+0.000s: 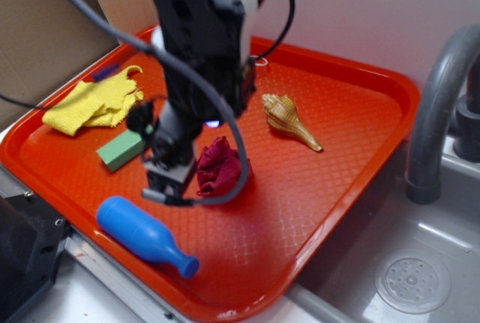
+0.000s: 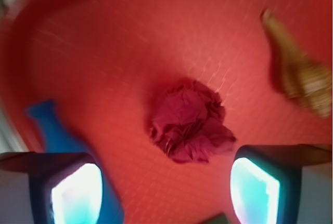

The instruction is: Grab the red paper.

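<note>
Mid-tray (image 1: 352,113) | gripper (image 2: 166,193) spread wide, straddling red paper (image 2: 190,121) to close on it; nothing gripped yet

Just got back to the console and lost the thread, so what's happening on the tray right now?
The WidowX arm is going for the red paper, a crumpled crimson wad lying on the orange-red tray. The gripper is open, its fingers apart with the wad ahead between them, not yet gripped. Around it sit a blue bottle, a green block, a yellow cloth and a seashell, all untouched.
</note>
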Robot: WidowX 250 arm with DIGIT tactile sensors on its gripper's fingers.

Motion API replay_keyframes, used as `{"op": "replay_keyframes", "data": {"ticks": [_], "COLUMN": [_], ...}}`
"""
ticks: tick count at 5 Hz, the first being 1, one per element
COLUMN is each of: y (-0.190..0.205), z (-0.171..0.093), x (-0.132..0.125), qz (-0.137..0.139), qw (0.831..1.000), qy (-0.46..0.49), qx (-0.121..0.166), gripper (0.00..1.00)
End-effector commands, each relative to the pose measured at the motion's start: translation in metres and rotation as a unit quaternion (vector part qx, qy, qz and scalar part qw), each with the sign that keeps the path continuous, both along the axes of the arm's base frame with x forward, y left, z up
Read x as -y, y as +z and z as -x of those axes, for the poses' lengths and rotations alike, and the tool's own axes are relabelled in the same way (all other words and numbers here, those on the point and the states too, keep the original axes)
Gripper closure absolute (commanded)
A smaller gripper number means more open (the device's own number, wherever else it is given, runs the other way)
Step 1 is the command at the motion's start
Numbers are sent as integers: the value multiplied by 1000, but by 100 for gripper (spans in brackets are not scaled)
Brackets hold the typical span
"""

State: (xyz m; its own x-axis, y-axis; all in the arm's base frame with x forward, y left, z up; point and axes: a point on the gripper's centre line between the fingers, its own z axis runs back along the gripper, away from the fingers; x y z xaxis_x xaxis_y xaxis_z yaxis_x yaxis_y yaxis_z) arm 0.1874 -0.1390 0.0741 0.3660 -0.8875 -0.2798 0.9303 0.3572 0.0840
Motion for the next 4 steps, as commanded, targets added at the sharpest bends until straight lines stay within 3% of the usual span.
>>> {"op": "replay_keyframes", "data": {"ticks": [1,2,3,4], "y": [-21,-31,-51,-55], "z": [-7,-13,-12,-7], "x": [-11,-10,-10,-12], "qz": [-31,-20,3,9], "qw": [998,996,994,993], "qy": [40,75,108,115], "qx": [44,51,22,18], "gripper": [0,0,100,100]}}
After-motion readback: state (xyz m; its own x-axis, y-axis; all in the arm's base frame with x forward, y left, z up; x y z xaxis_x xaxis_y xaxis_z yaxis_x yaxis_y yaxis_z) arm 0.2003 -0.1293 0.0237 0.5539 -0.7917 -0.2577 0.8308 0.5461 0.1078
